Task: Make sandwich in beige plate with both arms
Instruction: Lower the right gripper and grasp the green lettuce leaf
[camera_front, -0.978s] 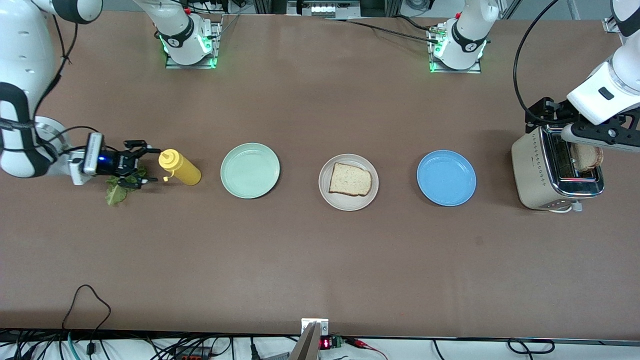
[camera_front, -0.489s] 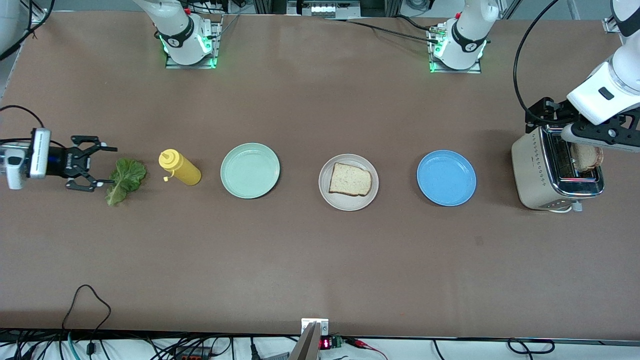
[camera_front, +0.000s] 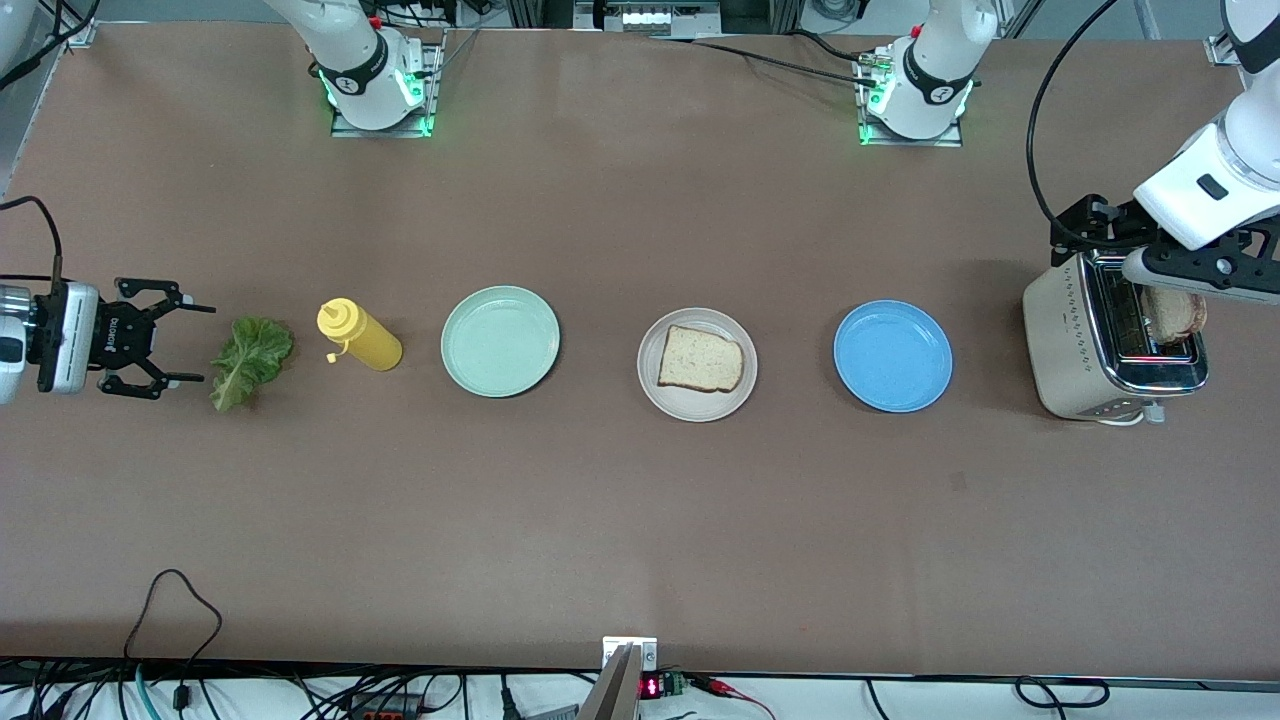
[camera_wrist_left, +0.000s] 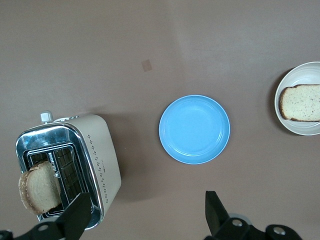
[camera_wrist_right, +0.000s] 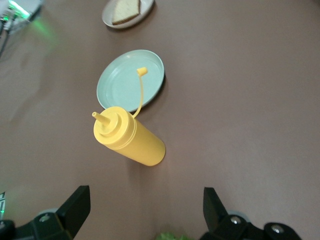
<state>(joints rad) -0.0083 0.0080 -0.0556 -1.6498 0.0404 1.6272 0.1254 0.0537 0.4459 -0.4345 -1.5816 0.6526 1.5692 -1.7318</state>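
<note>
Lettuce leaf beside yellow bottle, bread slice on beige plate

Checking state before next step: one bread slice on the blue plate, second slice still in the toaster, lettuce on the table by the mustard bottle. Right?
Not quite. The bread slice lies on the beige plate, not the blue plate, which holds nothing; the front view shows it. The rest holds: the second slice is in the toaster, and the lettuce lies on the table beside the mustard bottle.

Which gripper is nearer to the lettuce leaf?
Right. The right gripper sits open just beside the lettuce leaf; the left gripper is open over the toaster at the table's left-arm end.
</note>
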